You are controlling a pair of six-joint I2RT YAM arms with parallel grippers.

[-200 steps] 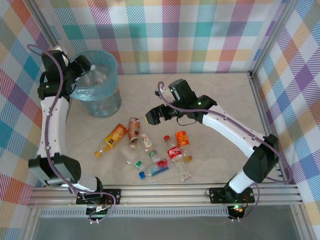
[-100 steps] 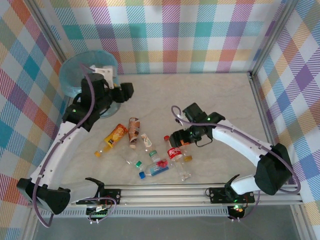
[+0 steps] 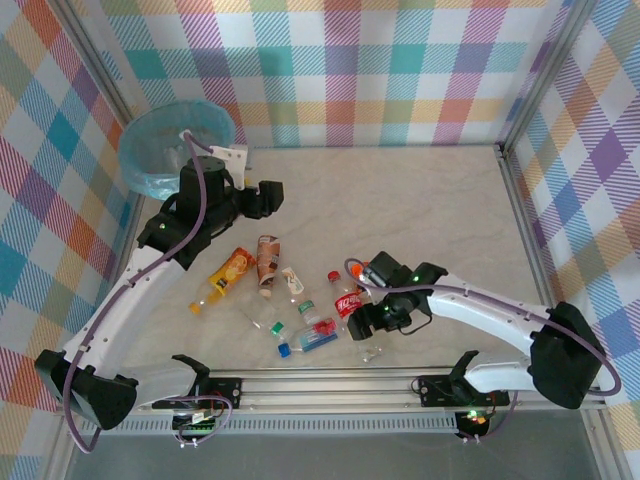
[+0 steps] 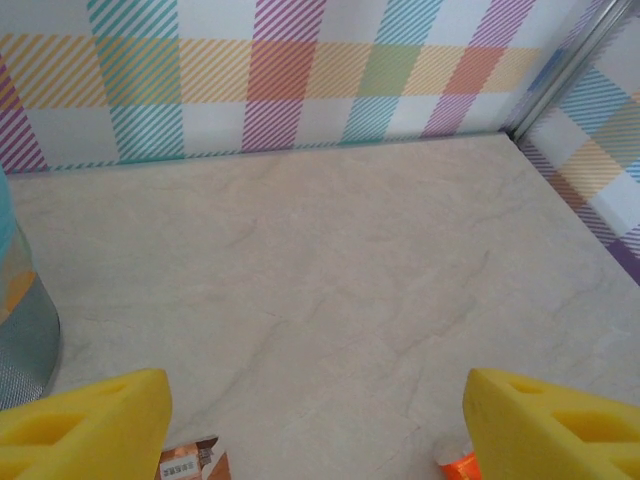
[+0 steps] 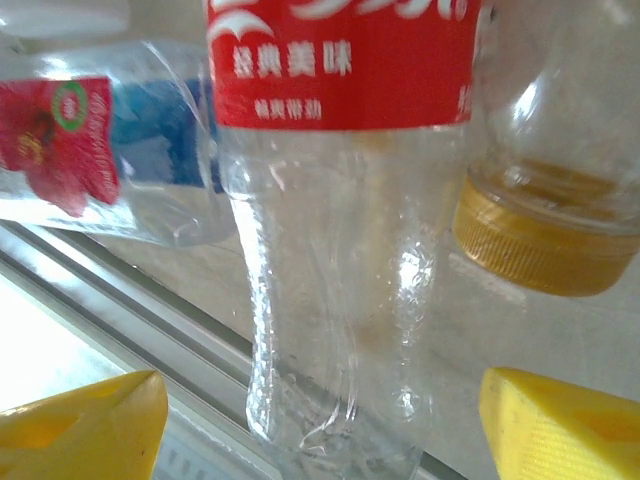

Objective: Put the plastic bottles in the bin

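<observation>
Eight plastic bottles (image 3: 268, 262) lie clustered on the tabletop (image 3: 420, 200) near its front edge. One bin (image 3: 140, 160) stands in the far left corner. The right tool (image 5: 320, 400) straddles the red-labelled bottle (image 5: 335, 290), which carries white Chinese characters; its fingers are spread and not gripping. A yellow-capped bottle (image 5: 540, 240) crowds beside it. The left tool (image 4: 318, 400) hangs released and empty.
</observation>
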